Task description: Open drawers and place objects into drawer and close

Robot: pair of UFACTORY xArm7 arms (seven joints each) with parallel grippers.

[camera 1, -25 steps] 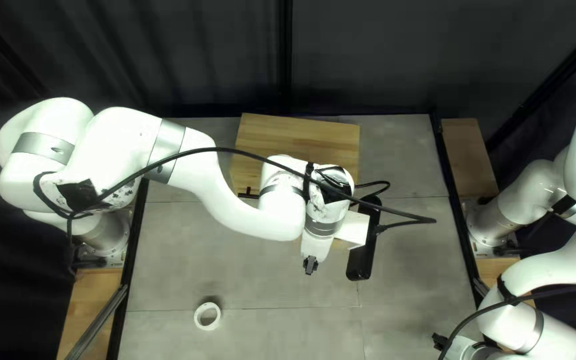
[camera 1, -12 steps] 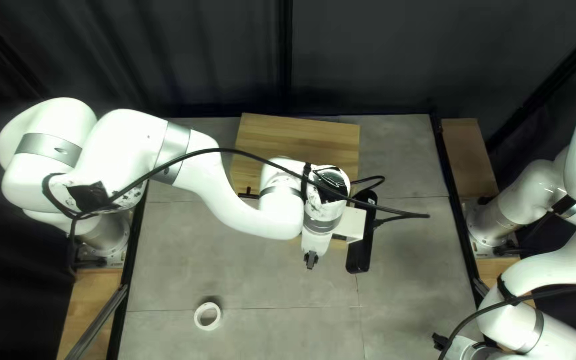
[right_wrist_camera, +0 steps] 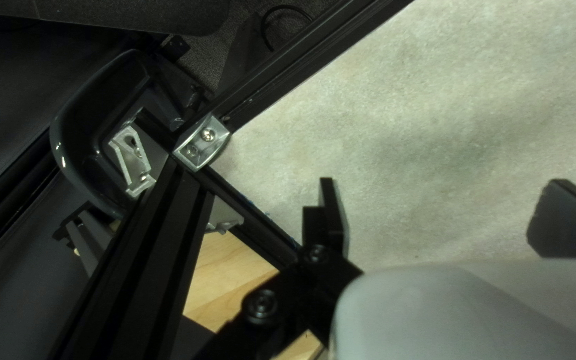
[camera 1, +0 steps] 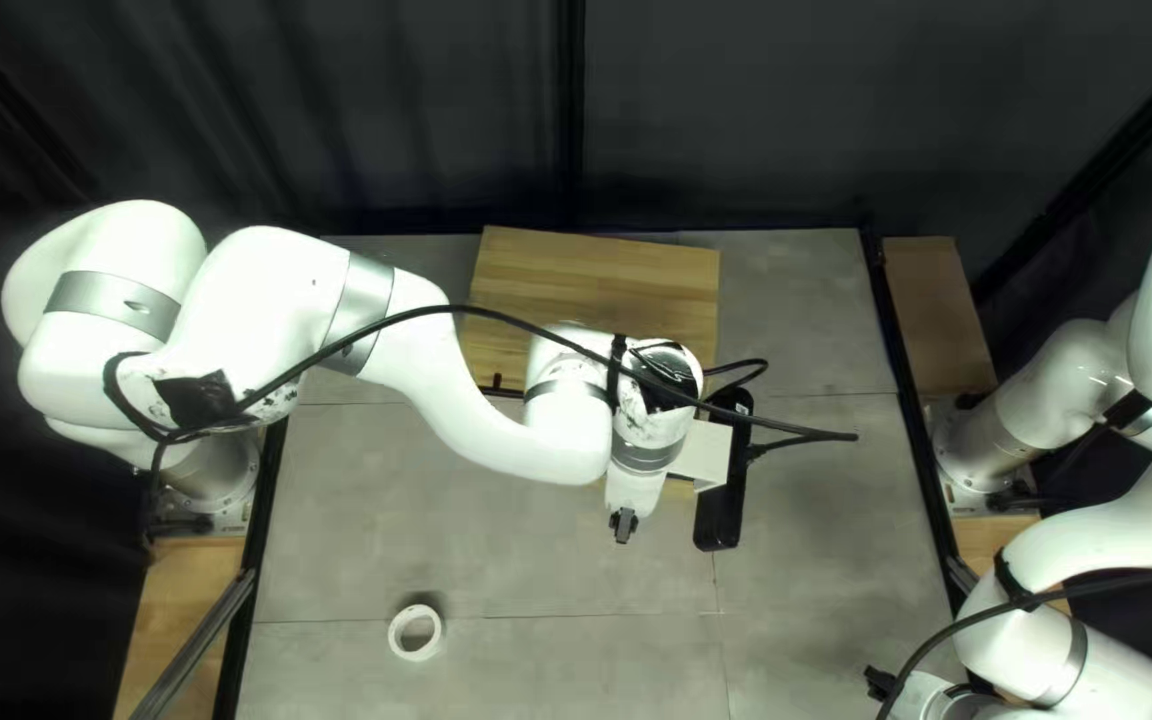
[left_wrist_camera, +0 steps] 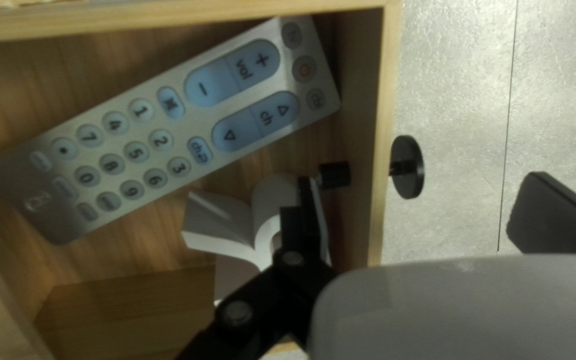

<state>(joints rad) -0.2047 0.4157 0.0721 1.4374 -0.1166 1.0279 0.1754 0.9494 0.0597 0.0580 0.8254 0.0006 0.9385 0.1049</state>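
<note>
Fingers (left_wrist_camera: pixel 309 223) spread on your left gripper (left_wrist_camera: pixel 423 190) and right gripper (right_wrist_camera: pixel 443 190); guide the stiff, probably light wooden drawer (left_wrist_camera: pixel 387 73) by its round black knob (left_wrist_camera: pixel 409 167).

2 robot arms (camera 1: pixel 259 300) suggest a robotics lab.

Glare bleaches the white arms (camera 1: pixel 260 294) against a dim curtain (camera 1: pixel 736 107). Shade darkens one end of the remote (left_wrist_camera: pixel 168 127) in the drawer (left_wrist_camera: pixel 387 87)
</note>
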